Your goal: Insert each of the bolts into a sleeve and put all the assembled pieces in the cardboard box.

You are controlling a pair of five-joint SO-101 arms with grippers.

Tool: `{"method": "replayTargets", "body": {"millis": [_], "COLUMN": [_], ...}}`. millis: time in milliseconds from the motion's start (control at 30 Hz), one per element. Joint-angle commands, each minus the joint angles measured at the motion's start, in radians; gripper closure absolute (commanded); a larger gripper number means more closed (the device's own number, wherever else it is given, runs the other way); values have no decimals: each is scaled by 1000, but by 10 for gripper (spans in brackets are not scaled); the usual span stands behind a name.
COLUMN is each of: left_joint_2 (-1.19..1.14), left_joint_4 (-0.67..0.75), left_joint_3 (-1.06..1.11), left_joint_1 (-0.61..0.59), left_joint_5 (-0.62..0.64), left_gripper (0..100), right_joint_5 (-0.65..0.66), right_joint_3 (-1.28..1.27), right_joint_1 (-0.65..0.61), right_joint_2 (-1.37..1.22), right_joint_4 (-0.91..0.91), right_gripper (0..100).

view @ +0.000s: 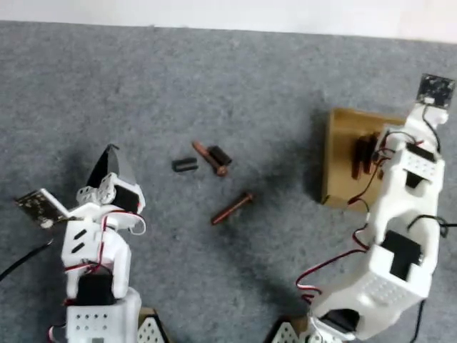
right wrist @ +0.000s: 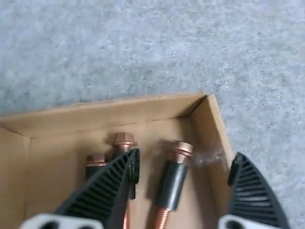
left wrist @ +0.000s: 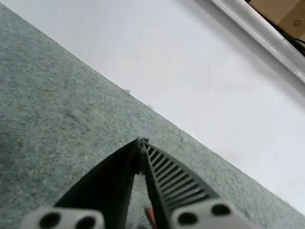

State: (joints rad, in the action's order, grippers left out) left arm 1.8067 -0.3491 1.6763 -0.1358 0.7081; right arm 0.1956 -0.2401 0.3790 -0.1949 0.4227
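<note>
The cardboard box (view: 337, 143) sits at the right, and my right gripper (view: 365, 158) hangs over it. In the right wrist view the box (right wrist: 95, 114) holds three copper bolts in black sleeves. One assembled piece (right wrist: 172, 183) lies between the fingers of my open right gripper (right wrist: 186, 158); two others (right wrist: 125, 141) are partly hidden behind a finger. On the mat's middle lie a bare bolt (view: 232, 208), a loose black sleeve (view: 185, 165) and a bolt with a black sleeve against it (view: 212, 157). My left gripper (view: 111, 166) is shut and empty (left wrist: 142, 152), left of these parts.
Grey felt mat (view: 235, 86) covers the table, with a white surface (left wrist: 200, 76) beyond its far edge. Red and black wires run along the right arm (view: 400, 236) beside the box. Open mat lies between the loose parts and the box.
</note>
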Motion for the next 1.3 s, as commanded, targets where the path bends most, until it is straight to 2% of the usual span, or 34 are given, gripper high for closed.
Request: {"method": "replayTargets", "body": {"millis": [0,167,333,567,733,967,1133,1267], "left_joint_2": [5,5,5,7,7,7,7,5], "left_joint_4": [-9,-9,-9,-9,-9,-9,-9,-9], "left_joint_3": [19,19,19,19,19,19,19,19], "left_joint_1": [-7,-7,-8,-12,-12,-12,-12,-12], "left_joint_5": [-8,-8,-8,-8,-8,-8,-8,-8], "left_gripper": [986,986,986,986,986,986,986,986], "right_joint_5": [3,2,2,2,9,137,138,138], "right_joint_3": [51,62,-15,-337,-498,-504,-302,-108], "right_joint_1": [1,-102,-303,-693,-901,-989,-966,-964], "right_joint_2": [19,108,352,699,771,631,409,209], "right_joint_4": [101,326,464,444,320,196,191,262], "right_gripper": [723,724,724,724,724,724,724,724]}}
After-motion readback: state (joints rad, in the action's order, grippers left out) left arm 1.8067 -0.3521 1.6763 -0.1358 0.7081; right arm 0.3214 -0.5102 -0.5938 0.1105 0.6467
